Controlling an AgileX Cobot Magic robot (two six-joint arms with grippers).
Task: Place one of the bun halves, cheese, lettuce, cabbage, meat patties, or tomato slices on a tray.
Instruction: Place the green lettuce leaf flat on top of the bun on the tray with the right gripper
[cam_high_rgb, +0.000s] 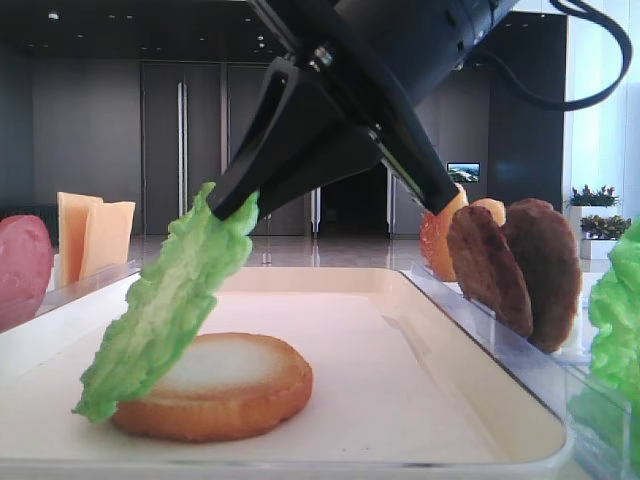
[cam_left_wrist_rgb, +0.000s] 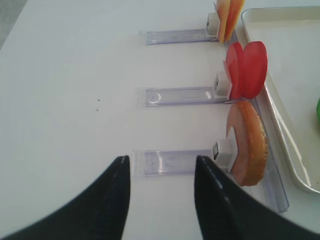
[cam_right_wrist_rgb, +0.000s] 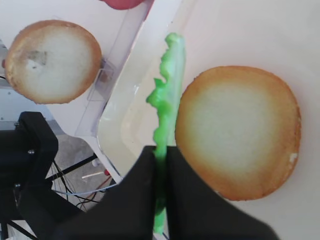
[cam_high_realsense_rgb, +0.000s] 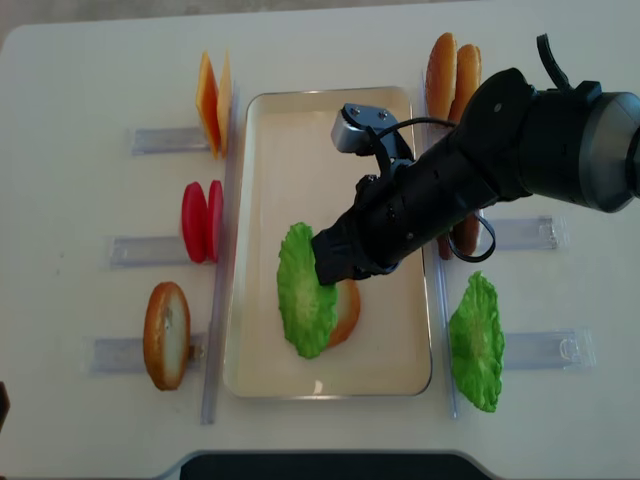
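Green and crinkly, the lettuce (cam_high_rgb: 165, 300) is hanging tilted from the right gripper (cam_right_wrist_rgb: 161, 160), whose jaws are pinching its upper edge; its lower end is reaching down to the bun half (cam_high_rgb: 222, 385) lying cut face up on the cream tray (cam_high_realsense_rgb: 290, 130). The placing step is looking underway: the leaf is over the tray, leaning against the bun's side rather than lying flat. The next move is probably calling for lowering and laying it across the bun before letting go. The left gripper (cam_left_wrist_rgb: 159, 172) is hovering open over the table (cam_left_wrist_rgb: 65, 75), holding nothing
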